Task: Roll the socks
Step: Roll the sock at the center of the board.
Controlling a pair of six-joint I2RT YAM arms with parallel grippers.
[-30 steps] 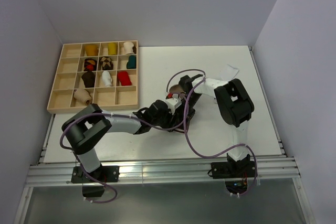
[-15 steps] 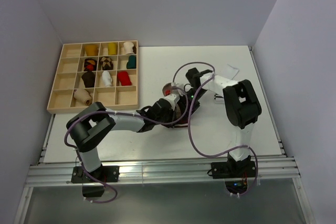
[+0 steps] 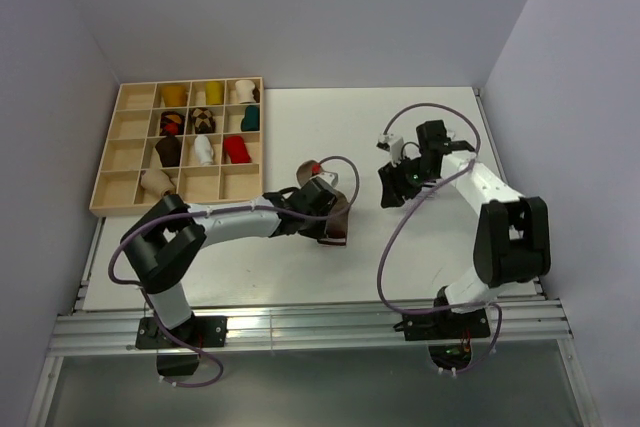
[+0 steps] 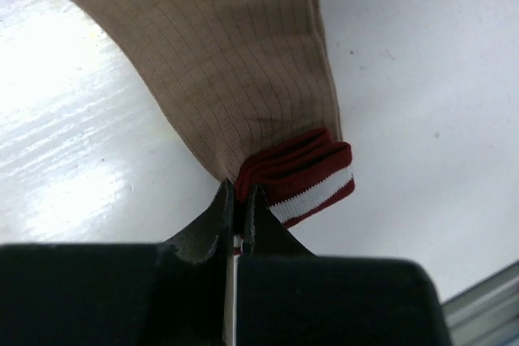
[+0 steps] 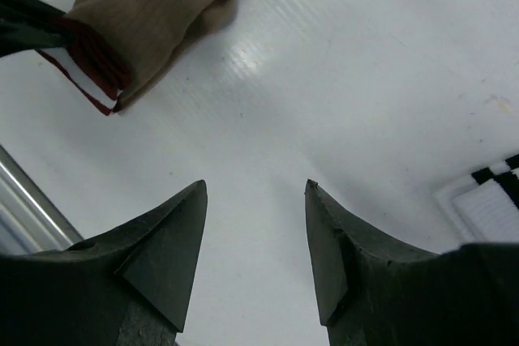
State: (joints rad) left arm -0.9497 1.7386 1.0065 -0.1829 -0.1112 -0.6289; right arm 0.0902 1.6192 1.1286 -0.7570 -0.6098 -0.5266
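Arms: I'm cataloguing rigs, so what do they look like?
The left arm and right arm have white links, black joints and black bases. A purple cable loops loosely along each. The left gripper and right gripper have dark, tapering fingers.

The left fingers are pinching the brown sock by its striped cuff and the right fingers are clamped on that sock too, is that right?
No. The left fingers do pinch the brown sock by its striped cuff, but the right fingers are open and hold nothing, apart from that sock over the table. The right wrist view shows it.
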